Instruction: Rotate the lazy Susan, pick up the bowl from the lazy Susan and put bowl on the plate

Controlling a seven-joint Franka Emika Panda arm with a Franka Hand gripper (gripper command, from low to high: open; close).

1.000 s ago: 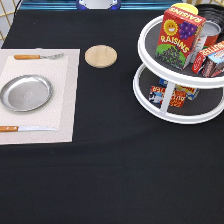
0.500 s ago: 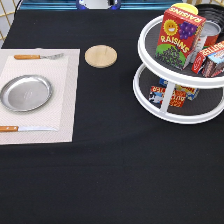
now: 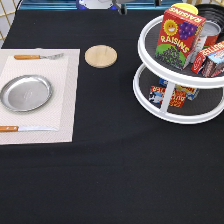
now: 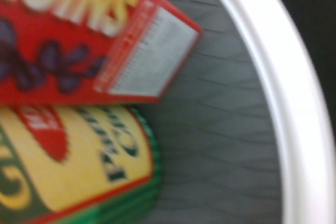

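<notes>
The white two-tier lazy Susan stands at the exterior view's right, crowded with boxes and cans. The black bowl shows at the exterior view's top right. The silver plate lies empty on a pale placemat at the exterior view's left. The gripper just shows at the exterior view's top edge. The wrist view looks closely at the lazy Susan's grey surface and white rim, with a red raisins box and a yellow-and-green Parmesan cheese container.
A red raisins box and smaller packets fill the top tier, with more packets on the lower tier. A round wooden coaster lies between the placemat and the turntable. A fork and a knife flank the plate.
</notes>
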